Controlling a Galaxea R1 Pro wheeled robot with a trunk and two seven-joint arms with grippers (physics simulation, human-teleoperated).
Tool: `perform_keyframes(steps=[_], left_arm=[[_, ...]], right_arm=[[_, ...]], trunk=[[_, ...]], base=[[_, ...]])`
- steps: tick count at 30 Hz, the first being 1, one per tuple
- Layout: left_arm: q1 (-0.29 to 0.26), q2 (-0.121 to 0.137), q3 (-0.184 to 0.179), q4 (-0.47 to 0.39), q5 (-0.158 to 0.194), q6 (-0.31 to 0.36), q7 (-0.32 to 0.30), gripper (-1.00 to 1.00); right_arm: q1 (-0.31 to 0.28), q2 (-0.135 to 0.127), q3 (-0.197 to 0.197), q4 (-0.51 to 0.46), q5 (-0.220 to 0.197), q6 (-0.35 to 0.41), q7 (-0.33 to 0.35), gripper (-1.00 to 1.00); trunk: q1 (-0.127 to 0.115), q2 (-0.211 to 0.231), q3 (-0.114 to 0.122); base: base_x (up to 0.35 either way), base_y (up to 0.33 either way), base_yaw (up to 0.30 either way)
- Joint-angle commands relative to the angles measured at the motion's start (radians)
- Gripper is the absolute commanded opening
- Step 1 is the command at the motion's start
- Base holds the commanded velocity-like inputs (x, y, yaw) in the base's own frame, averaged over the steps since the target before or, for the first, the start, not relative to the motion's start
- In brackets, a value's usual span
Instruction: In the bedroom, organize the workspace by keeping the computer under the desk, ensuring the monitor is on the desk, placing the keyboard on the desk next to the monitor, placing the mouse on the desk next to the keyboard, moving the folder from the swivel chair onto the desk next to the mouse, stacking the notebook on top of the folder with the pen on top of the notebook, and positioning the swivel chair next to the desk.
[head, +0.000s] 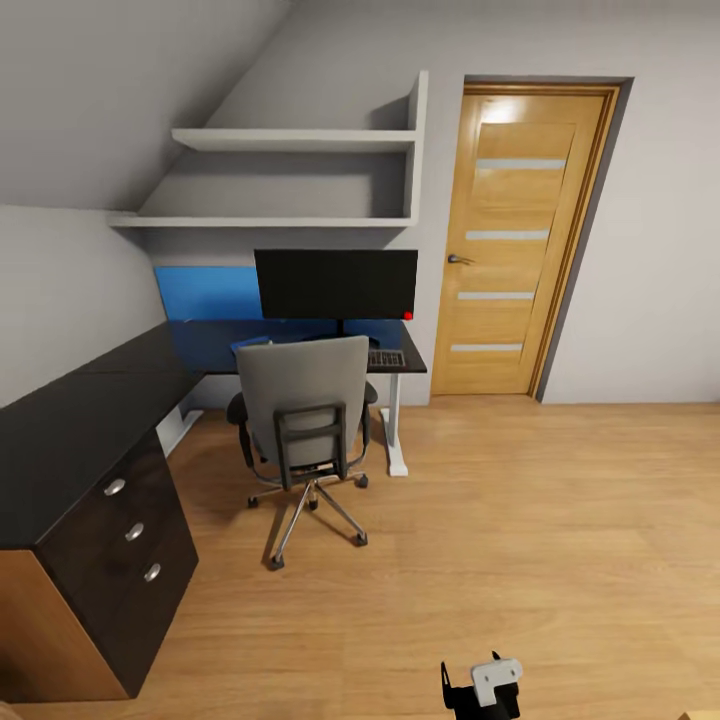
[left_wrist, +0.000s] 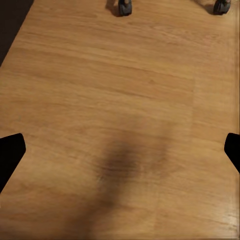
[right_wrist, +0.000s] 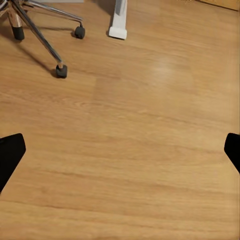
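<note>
The swivel chair (head: 300, 405) stands at the desk (head: 90, 400) with its grey back towards me, hiding its seat; its base (right_wrist: 37, 30) shows in the right wrist view. On the black desk top, the monitor (head: 335, 283) stands upright before the blue panel. An end of the keyboard (head: 386, 357) peeks out beside the chair. The folder, mouse, notebook, pen and computer are hidden or out of view. My left gripper (left_wrist: 120, 155) and right gripper (right_wrist: 120, 155) are both open over bare floor, holding nothing.
An oak door (head: 520, 240) is shut at the back right. Wall shelves (head: 290, 180) hang above the desk. The drawer unit (head: 130, 530) stands near left, the white desk leg (right_wrist: 118, 20) beside the chair. Light wood floor (head: 520, 520) spreads right. A black-and-white arm part (head: 482, 685) shows low.
</note>
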Motion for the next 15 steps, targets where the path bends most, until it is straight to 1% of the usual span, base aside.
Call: perform_keyframes(steps=[1,6,11,15], left_arm=[[-0.001,0.000,-0.008,0.003,0.003,-0.005,0.004,1.00],[-0.001,0.002,-0.007,0.010,0.004,-0.014,-0.003,1.00],[-0.001,0.010,-0.006,0.012,0.005,-0.020,-0.006,1.00],[-0.001,0.017,-0.005,0.012,0.005,-0.044,-0.015,1.00]], right_arm=[[-0.001,0.001,0.009,0.002,-0.003,-0.003,-0.006,1.00],[0.000,0.001,0.009,0.002,-0.003,-0.005,-0.006,1.00],[0.000,0.001,0.009,0.002,-0.003,-0.007,-0.006,1.00],[0.000,0.001,0.010,0.001,-0.003,-0.009,-0.006,1.00]], trunk=[[-0.004,0.007,0.002],[-0.023,0.042,0.018],[-0.042,0.077,0.034],[-0.058,0.105,0.046]], base=[[0.000,0.000,0.000],[0.000,0.000,0.000],[0.000,0.000,0.000],[0.000,0.000,0.000]])
